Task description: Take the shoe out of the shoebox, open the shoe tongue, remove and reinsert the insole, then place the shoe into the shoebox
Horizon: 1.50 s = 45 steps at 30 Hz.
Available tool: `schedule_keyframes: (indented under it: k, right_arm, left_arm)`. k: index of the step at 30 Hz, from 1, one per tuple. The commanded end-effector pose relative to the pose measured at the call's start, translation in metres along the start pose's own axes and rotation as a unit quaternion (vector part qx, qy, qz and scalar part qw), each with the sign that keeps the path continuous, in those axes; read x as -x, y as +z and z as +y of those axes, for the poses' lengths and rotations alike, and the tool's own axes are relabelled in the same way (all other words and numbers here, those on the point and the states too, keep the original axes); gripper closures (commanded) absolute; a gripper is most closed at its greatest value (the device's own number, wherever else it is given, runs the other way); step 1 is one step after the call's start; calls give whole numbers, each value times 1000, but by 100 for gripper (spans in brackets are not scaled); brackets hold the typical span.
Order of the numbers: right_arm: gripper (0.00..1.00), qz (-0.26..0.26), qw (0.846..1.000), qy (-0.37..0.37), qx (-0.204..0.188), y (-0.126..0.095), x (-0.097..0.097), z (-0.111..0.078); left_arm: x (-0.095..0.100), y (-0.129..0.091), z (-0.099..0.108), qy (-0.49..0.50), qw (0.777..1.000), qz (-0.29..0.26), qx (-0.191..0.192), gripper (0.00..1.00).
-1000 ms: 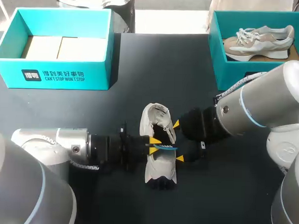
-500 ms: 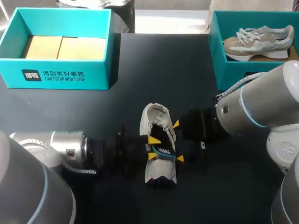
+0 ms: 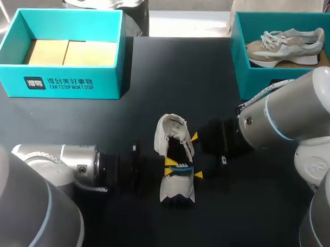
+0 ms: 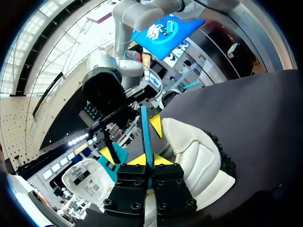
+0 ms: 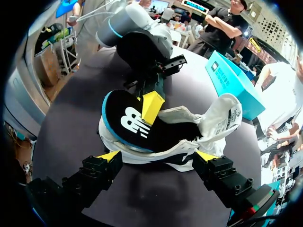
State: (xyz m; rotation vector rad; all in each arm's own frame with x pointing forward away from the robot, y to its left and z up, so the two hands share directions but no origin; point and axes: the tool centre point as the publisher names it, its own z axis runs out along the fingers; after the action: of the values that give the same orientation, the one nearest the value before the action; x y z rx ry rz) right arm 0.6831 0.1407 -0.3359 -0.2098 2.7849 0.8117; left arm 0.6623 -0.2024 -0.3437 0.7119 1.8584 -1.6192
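since half a second before, the left gripper (image 3: 169, 167) had shifted a little at the shoe's side, its two yellow tips showing closer together in the head view. the shoe (image 3: 176, 186) and the right arm lay as they had.

the left gripper was pinched tight on the insole (image 5: 135, 125), a thin, flat, flexible sheet, black on its face with a teal rim. it bowed upward where it stood part way out of the shoe's mouth. from the left wrist it appeared only edge-on, a narrow teal strip rising from between the black finger blocks.

the shoe lay on the matte black table (image 3: 172, 64), near its middle, between the two arms. it had a soft white padded upper stitched in panels and a dark nubbed sole at one end. its tongue (image 5: 222, 116) was folded back, with a printed label on the inner face.

the right gripper (image 5: 158, 156) stood spread wide, the tips at the shoe's near side, one toward each end. whether they pressed on it could not be made out. how much of the insole remained inside was hidden by the upper.

a teal cardboard shoebox (image 3: 240, 72) at the far right corner held a second shoe (image 3: 287, 44), beige and white, and was cut off at the edge. another teal box (image 3: 69, 82) at the far left held tan sheets (image 3: 67, 52).
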Motion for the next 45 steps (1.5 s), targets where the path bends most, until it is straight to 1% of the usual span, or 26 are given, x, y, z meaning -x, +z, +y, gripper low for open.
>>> schedule_keyframes:
  k: [1,5,8,9,12,14,15,19,20,21,23,24,29,35,37,40,42,44,45]
  right_arm:
    - [0,-1,1000,0,1,1,-1,0]
    - [0,-1,1000,0,1,1,-1,0]
    - [0,-1,1000,0,1,1,-1,0]
    - [0,-1,1000,0,1,1,-1,0]
    - [0,-1,1000,0,1,1,-1,0]
    - [0,-1,1000,0,1,1,-1,0]
    - [0,-1,1000,0,1,1,-1,0]
    - [0,-1,1000,0,1,1,-1,0]
    - [0,-1,1000,0,1,1,-1,0]
    - [0,-1,1000,0,1,1,-1,0]
    - [0,-1,1000,0,1,1,-1,0]
    - [0,-1,1000,0,1,1,-1,0]
    - [0,-1,1000,0,1,1,-1,0]
    - [0,-1,1000,0,1,1,-1,0]
    - [0,-1,1000,0,1,1,-1,0]
    - [0,-1,1000,0,1,1,-1,0]
    - [0,-1,1000,0,1,1,-1,0]
    - [0,-1,1000,0,1,1,-1,0]
    - [0,-1,1000,0,1,1,-1,0]
  left_arm:
    - [5,5,9,7,1000,1,10,100]
    - [7,2,13,7,1000,0,17,100]
    - [5,-2,8,6,1000,0,18,100]
    - [5,-3,5,5,1000,-2,13,91]
    - [6,-4,-6,9,1000,-4,4,72]
    - [6,-4,-13,13,1000,-5,-3,64]
    - [7,-4,-16,14,1000,-6,-6,64]
    - [6,-2,-25,16,1000,-5,-17,69]
    - [5,-1,-26,17,1000,-3,-18,72]
    - [4,0,-27,17,1000,-2,-20,77]
    - [0,3,-25,15,1000,1,-21,96]
    - [-2,5,-24,13,1000,3,-20,100]
    - [-7,9,-14,9,1000,10,-14,100]
    - [-5,6,5,1,1000,16,5,100]
    - [-5,4,6,-1,1000,17,7,100]
    - [-4,1,-2,-2,1000,14,4,100]
    - [-3,-1,-8,-1,1000,12,2,66]
    - [-1,-3,-15,2,1000,14,-4,56]
    - [0,-4,-18,5,1000,15,-8,53]
